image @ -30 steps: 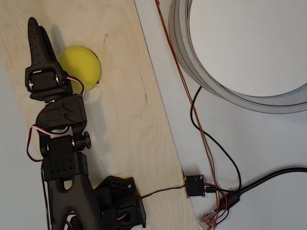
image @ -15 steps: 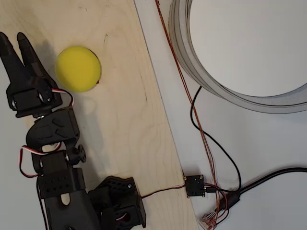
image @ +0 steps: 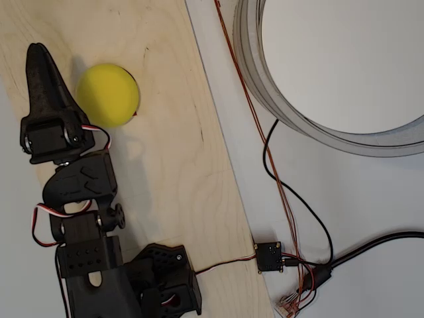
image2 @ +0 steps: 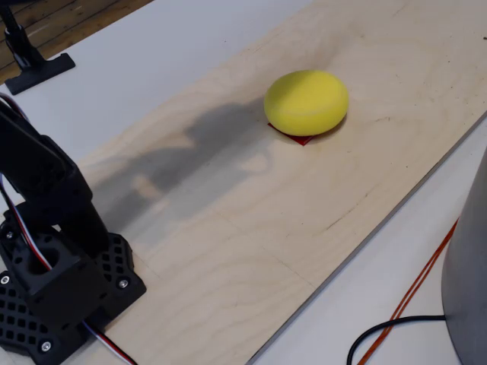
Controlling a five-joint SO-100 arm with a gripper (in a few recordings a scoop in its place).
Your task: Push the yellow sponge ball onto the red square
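The yellow sponge ball (image: 107, 95) rests on the plywood board and covers most of the red square, of which only a sliver (image: 135, 114) peeks out at its lower right edge. In the fixed view the ball (image2: 306, 101) sits on the same red sliver (image2: 299, 138). My black gripper (image: 37, 50) is just left of the ball, pointing up the picture, shut with nothing in it. A narrow gap separates it from the ball.
The plywood board (image: 179, 172) runs diagonally, with its edge well to the ball's right. A large grey ring (image: 265, 93) stands at the upper right. Black and orange cables (image: 291, 199) and a small connector (image: 268, 256) lie on the white table.
The gripper swung left away from the ball with its fingers apart, then came back partway to the right and shut. The ball stayed in place.
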